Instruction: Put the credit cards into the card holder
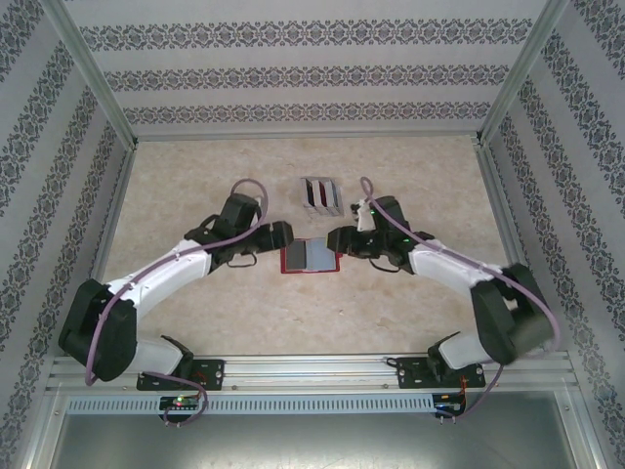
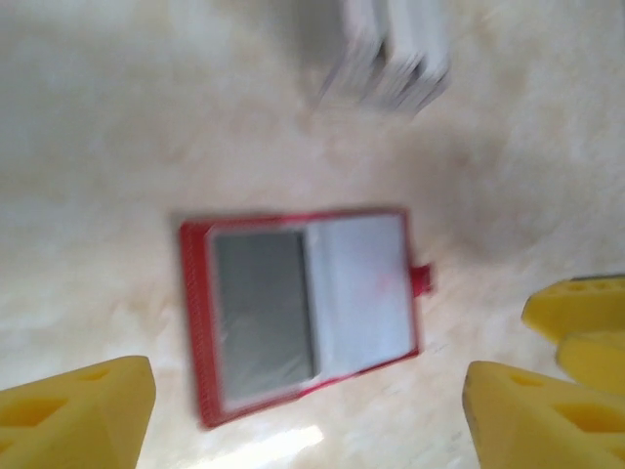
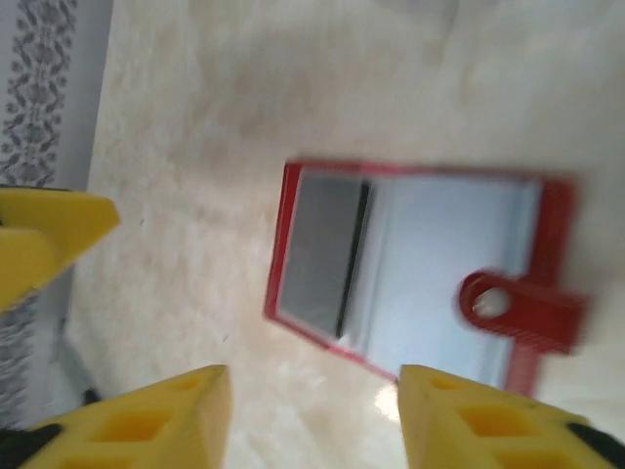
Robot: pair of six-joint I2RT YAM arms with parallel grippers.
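Centre of the bench (image 1: 195, 313) carries the card holder (image 1: 311, 256), opened flat with its grey pockets up, one panel darker than the other. Its snap tab (image 3: 518, 311) sticks out from one short edge. From above, the left jaws sit just beside it at 9 o'clock and the right jaws just beside it at 3 o'clock, pointing at each other across it. In the left wrist view the yellow left fingers (image 2: 78, 410) stand wide apart with nothing between them, the holder beyond their tips. The right fingers (image 3: 146, 420) are also parted, less widely, and hold nothing.

At 12 o'clock from the holder, near but apart, a light grey slotted stand (image 1: 338, 197) holds the credit cards (image 1: 314, 193) upright; their colours are hard to tell. Nothing lies between the stand and the holder.

The bench top is pale beige and mottled. Walls (image 1: 293, 73) papered in patterned bands enclose it, with metal frame posts (image 1: 88, 68) at the corners.
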